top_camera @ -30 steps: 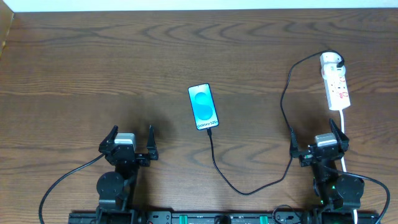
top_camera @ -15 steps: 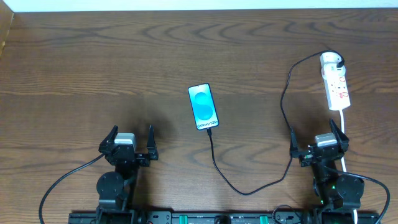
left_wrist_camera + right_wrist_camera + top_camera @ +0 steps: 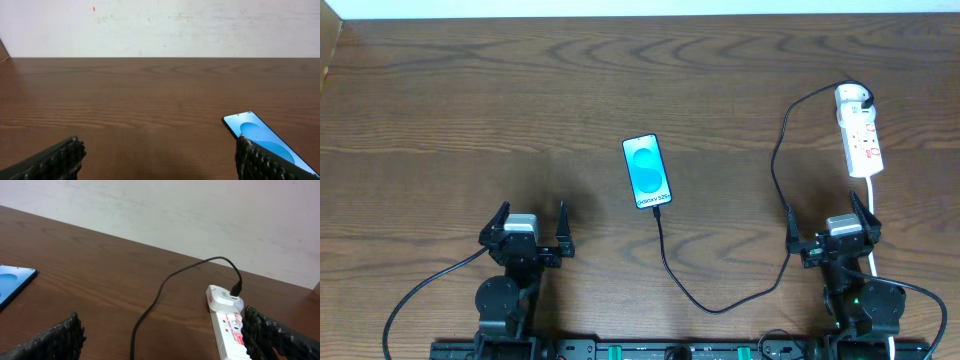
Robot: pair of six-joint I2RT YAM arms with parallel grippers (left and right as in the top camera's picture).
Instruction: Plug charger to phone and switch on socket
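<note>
The phone [image 3: 647,172] lies face up mid-table with its cyan screen lit. The charger [image 3: 720,305] is a thin black cable; its tip meets the phone's bottom edge, and whether it is seated I cannot tell. It loops toward me and then up to a white plug [image 3: 857,98] at the far end of the socket [image 3: 863,140], a white strip at the right. My left gripper [image 3: 532,220] stands open near the front edge, left of the phone [image 3: 260,136]. My right gripper [image 3: 823,212] is open just in front of the socket [image 3: 230,332], the cable [image 3: 162,287] between its fingers' line.
The socket's white cord [image 3: 874,215] runs toward me past the right arm. A wall rises beyond the table's far edge [image 3: 160,57]. In the right wrist view a corner of the phone [image 3: 12,282] shows at the left.
</note>
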